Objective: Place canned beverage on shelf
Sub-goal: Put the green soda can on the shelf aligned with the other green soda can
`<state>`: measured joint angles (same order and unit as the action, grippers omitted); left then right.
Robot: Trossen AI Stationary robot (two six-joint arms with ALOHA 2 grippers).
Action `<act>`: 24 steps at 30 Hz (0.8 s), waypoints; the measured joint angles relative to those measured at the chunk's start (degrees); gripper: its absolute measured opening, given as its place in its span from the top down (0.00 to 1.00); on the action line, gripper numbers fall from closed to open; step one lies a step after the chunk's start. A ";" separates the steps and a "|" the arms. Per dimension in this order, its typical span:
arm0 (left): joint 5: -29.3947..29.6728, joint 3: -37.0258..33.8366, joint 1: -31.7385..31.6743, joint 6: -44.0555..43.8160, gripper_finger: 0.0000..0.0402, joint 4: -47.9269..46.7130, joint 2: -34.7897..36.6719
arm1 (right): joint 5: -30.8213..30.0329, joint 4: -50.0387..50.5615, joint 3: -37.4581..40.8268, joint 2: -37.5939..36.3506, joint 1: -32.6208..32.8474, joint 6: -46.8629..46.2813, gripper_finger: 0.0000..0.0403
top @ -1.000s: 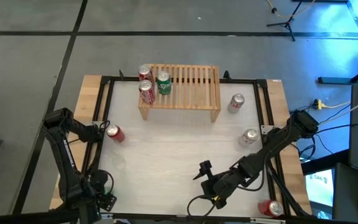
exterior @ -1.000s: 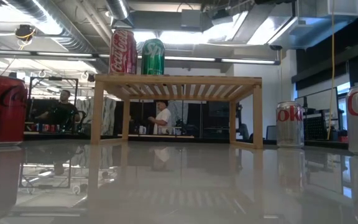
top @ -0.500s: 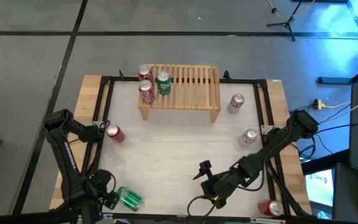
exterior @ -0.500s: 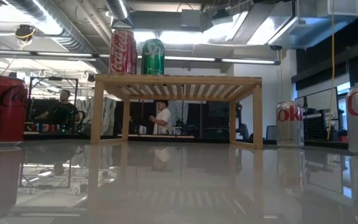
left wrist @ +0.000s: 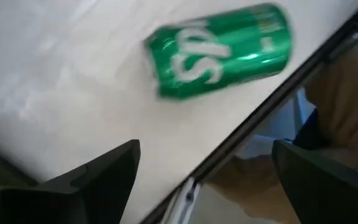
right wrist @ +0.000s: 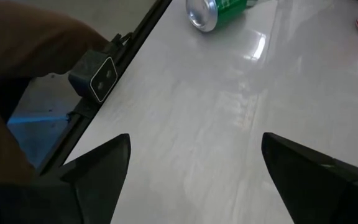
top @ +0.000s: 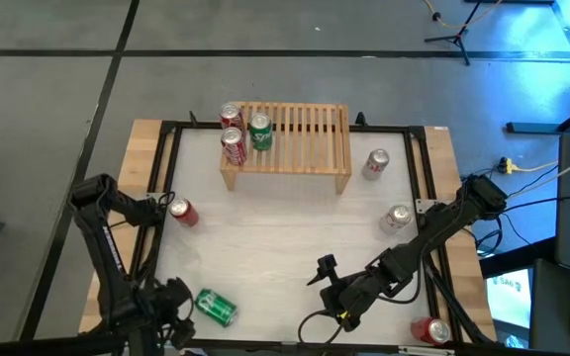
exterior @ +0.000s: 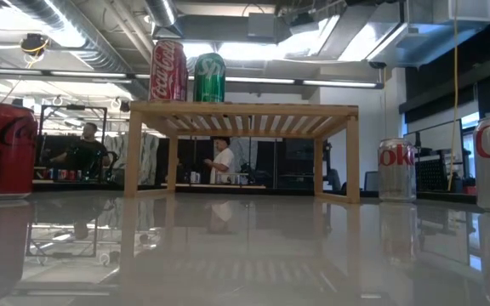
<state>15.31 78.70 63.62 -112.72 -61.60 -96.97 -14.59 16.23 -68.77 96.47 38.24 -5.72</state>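
A green can (top: 215, 307) (left wrist: 219, 50) lies on its side on the white table, near the front left corner. My left gripper (top: 171, 314) (left wrist: 204, 180) hovers beside it, pointing steeply down, open, its fingers apart from the can. The light-wood shelf (top: 300, 138) (exterior: 245, 110) stands at the far middle. Two red cans (top: 234, 146) and a green can (top: 260, 132) stand upright on its left end. My right gripper (top: 323, 294) (right wrist: 191, 180) waits open at the near middle and points toward the lying can (right wrist: 219, 11).
A red can (top: 183, 211) stands at the table's left. Two silver cans (top: 376, 164) (top: 397, 218) stand at the right, and a red can (top: 430, 330) at the near right corner. A black frame rail (top: 161, 178) runs around the table. The table's middle is bare.
My left gripper has rolled its wrist and tipped while staying near the front left corner, still open. The green can, unseen a second ago, now shows lying beside it. It has shifted slightly toward the table's right over the last half second.
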 joint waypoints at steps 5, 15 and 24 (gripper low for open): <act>1.66 0.00 -2.87 10.83 0.12 0.14 -2.68 | 0.00 0.13 0.00 0.00 0.00 0.01 0.11; 2.16 0.00 -9.33 36.51 0.12 0.38 -8.76 | -1.09 -0.03 0.00 2.22 -0.04 0.10 0.11; 1.66 0.07 -10.95 47.35 0.12 4.83 -12.19 | -2.41 0.32 0.01 3.80 -0.02 0.16 0.11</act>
<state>16.97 78.76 52.67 -65.37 -56.77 -109.16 -17.00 16.55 -68.76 100.27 38.22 -5.55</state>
